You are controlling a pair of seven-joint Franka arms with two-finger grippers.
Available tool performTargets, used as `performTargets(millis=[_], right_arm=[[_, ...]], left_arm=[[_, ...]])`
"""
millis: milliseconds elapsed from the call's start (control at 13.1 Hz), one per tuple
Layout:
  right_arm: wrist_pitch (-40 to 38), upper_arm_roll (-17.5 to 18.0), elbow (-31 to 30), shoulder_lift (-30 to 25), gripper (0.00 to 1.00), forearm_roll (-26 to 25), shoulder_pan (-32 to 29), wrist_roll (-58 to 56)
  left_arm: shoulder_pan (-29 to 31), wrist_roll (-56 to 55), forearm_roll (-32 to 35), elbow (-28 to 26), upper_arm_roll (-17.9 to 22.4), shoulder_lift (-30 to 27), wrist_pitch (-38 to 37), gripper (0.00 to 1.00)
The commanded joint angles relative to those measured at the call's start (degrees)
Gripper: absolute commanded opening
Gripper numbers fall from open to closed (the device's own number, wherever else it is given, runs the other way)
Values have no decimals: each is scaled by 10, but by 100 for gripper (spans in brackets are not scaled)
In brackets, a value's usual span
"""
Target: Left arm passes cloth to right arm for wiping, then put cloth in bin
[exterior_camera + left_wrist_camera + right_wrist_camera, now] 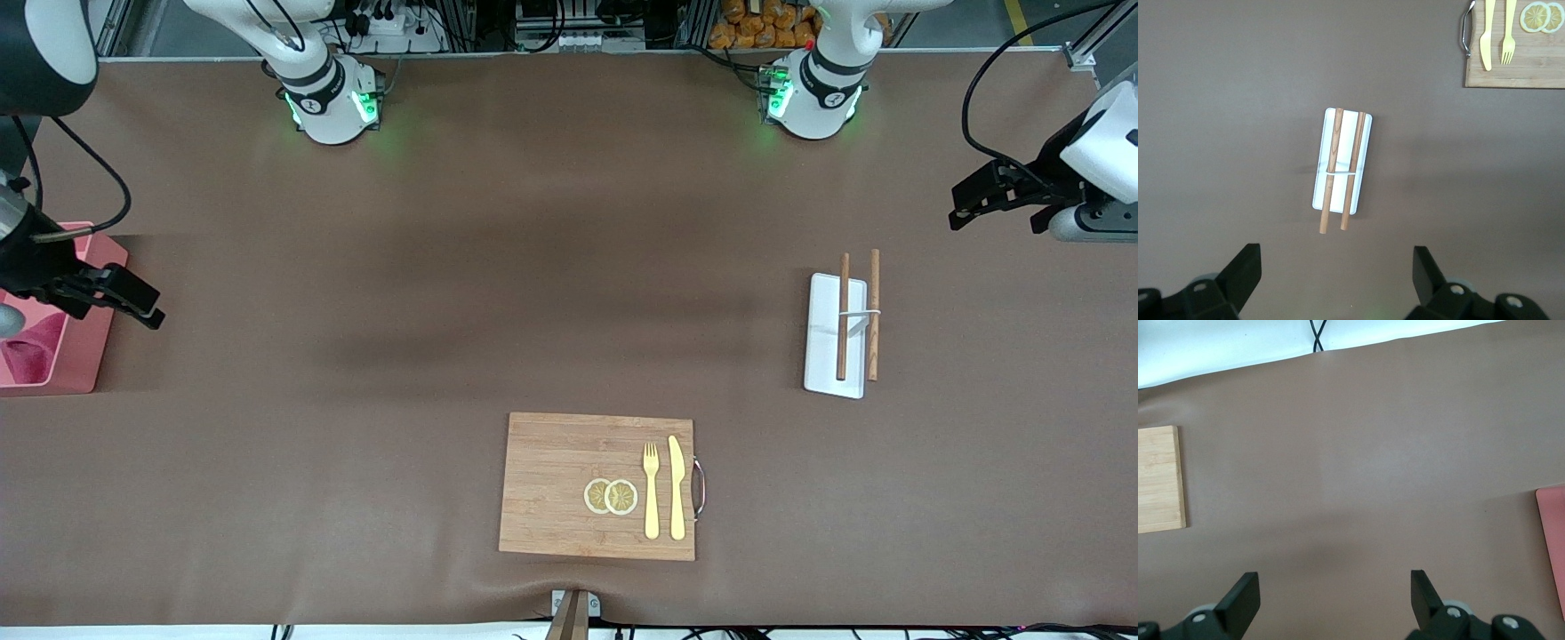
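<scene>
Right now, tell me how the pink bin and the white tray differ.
The bin is salmon pink with raised walls and holds the red cloth; the white tray is flat and carries brown chopsticks. The bin sits at the right arm's end of the table, under the right gripper; the tray lies toward the left arm's end. Both are rectangular.

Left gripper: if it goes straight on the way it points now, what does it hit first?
Probably the bare table. The left gripper, open and empty, points down at brown surface just short of the white tray with chopsticks. Depth is unclear, so the tray could be close.
</scene>
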Motion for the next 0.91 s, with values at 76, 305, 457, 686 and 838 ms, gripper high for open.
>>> performTargets(millis=[76,305,457,686,838], right_arm=[[-1,-2,-32,-34,100,-4,5,14],[-5,-2,-37,-38,100,-4,6,14],[-2,-2,-34,-38,100,-4,6,14],[-2,-2,-36,-37,100,-4,6,14],[-2,-2,-35,-37,100,-4,6,14]], left_arm=[[-1,0,-2,11,-2,3,-7,100],[1,5,-2,11,-2,3,-7,100],[1,4,-2,9,-2,2,-8,100],[1,4,-2,9,-2,3,-8,100],[1,2,-2,8,-2,2,-8,100]])
